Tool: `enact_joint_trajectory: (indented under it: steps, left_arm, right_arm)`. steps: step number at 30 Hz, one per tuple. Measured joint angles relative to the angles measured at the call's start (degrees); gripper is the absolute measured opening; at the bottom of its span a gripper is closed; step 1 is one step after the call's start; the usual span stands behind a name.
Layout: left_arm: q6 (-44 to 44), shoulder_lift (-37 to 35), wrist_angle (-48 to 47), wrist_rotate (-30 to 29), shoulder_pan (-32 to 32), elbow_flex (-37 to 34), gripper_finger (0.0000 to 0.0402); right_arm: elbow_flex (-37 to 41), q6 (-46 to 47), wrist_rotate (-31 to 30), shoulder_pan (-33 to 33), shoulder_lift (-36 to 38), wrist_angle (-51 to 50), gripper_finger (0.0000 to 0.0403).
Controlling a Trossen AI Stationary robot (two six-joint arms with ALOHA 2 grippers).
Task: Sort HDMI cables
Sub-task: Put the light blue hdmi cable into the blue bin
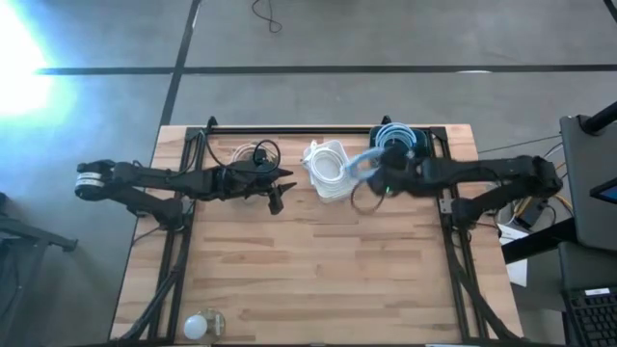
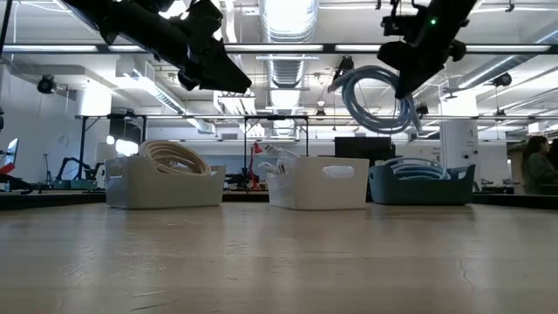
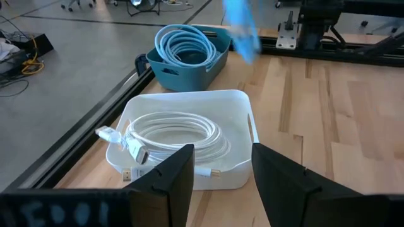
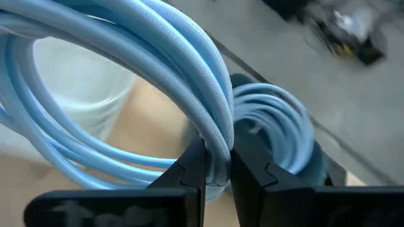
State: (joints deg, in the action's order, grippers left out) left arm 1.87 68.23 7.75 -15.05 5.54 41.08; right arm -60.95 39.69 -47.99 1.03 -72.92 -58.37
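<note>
My right gripper [image 4: 218, 170] has its jaws clamped on a light blue coil [image 2: 377, 98], pinching the bundle at the side of the loop so the rest sticks out sideways, well clear of the surface [image 1: 318, 280]. In the high view the coil [image 1: 362, 169] dangles between the white bin [image 1: 328, 172] and the blue bin [image 1: 397, 137], with the blue bin just behind my right wrist, toward the far edge. That is the relation my coming move turns on, as I judge it: the blue bin already holds blue coils [image 3: 186, 45], so this one belongs there, and it lies a short way back and slightly outward from where I hold the loop. The coil hangs on edge, its flat face roughly upright and a little tilted, so I expect it must come over the bin's rim before I let go, or the lower arc could catch the wall. My right arm is plainly the nearer one; my left gripper [image 1: 277, 198] waits over the surface between the beige bin [image 2: 164, 187] and the white bin, its jaws apart and holding nothing. From its wrist I look at white coils [image 3: 173, 135] lying in the white bin. Tan coils [image 2: 173, 157] sit in the bin on the left of the low view.
</note>
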Motion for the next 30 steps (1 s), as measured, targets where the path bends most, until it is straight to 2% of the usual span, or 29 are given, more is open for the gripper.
enact_joint_trajectory:
  steps: [7,10,13,21,30]
  left_arm:
    - [0.08,0.00,-0.04,0.00,0.00,-0.09,0.0167]
    - [0.08,0.00,-0.07,0.04,0.00,-0.09,0.0167]
    - [0.10,0.00,-0.07,0.07,0.00,-0.09,0.0167]
    - [1.29,0.00,-0.15,0.13,0.00,-0.11,0.0167]
    - [1.57,0.00,-0.26,0.22,0.00,-0.11,0.0167]
  right_arm:
    - [5.03,0.75,0.70,14.48,4.35,0.49,0.0043]
    - [7.92,0.26,2.45,18.83,3.96,0.66,0.0043]
    - [10.59,0.45,1.66,22.12,3.14,1.71,0.0044]
    - [19.43,-2.50,2.77,28.14,2.47,21.98,0.0059]
    - [21.75,-6.40,2.84,29.84,2.80,23.98,0.0105]
